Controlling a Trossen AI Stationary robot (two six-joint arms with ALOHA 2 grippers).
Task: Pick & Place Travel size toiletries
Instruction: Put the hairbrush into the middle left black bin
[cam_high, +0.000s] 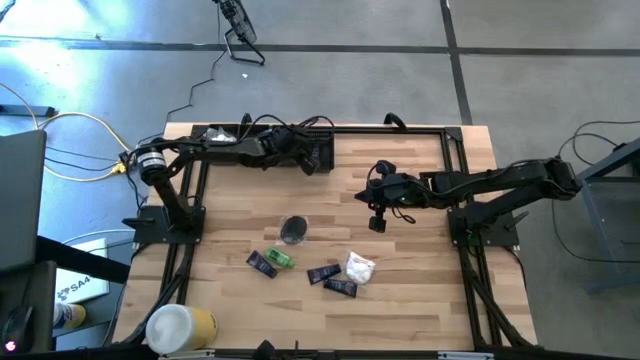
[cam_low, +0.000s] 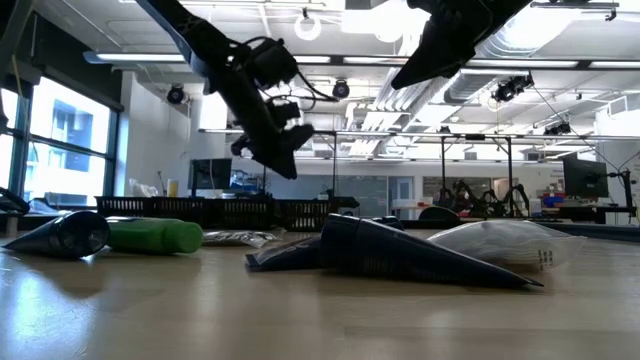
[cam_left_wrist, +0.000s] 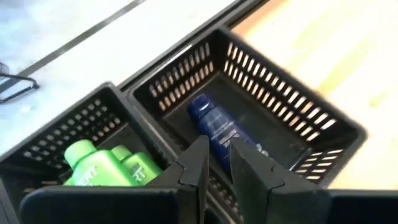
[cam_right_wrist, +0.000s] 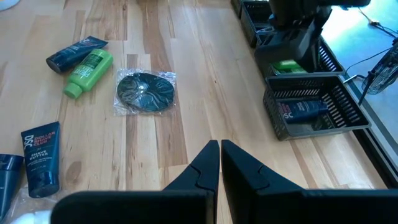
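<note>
Start at the worktop's (cam_high: 420, 290) far edge, left of centre: your left gripper (cam_left_wrist: 216, 163) hangs over the black slotted baskets (cam_left_wrist: 292, 118) there, jaws a narrow slit apart and holding nothing. A dark blue tube (cam_left_wrist: 217, 127) lies in the basket below it, and green bottles (cam_left_wrist: 109, 167) sit in the neighbouring one.

Moving right along the near half of the worktop, the loose toiletries come in a row. First a dark tube (cam_right_wrist: 76, 53) touching a green bottle (cam_right_wrist: 88, 73); both look light and stiff enough to pinch across the body, though the bottle is round and smooth, so I would expect it to roll or slip if you take it near the cap. Just beyond them lies a black disc in clear wrap (cam_right_wrist: 145, 92): flat, so the jaws will likely need to catch its rim or the crinkly film, which may slide. Next are two more dark tubes (cam_high: 332, 279), soft and flattened at the crimped end; grip mid-body, across the narrow width. Touching them is a white plastic-wrapped packet (cam_high: 359, 267), light and squashy, and it should take a gentle pinch anywhere.

Your right gripper (cam_right_wrist: 219, 163) hovers above the middle of the worktop, right of centre, jaws closed and empty.
</note>
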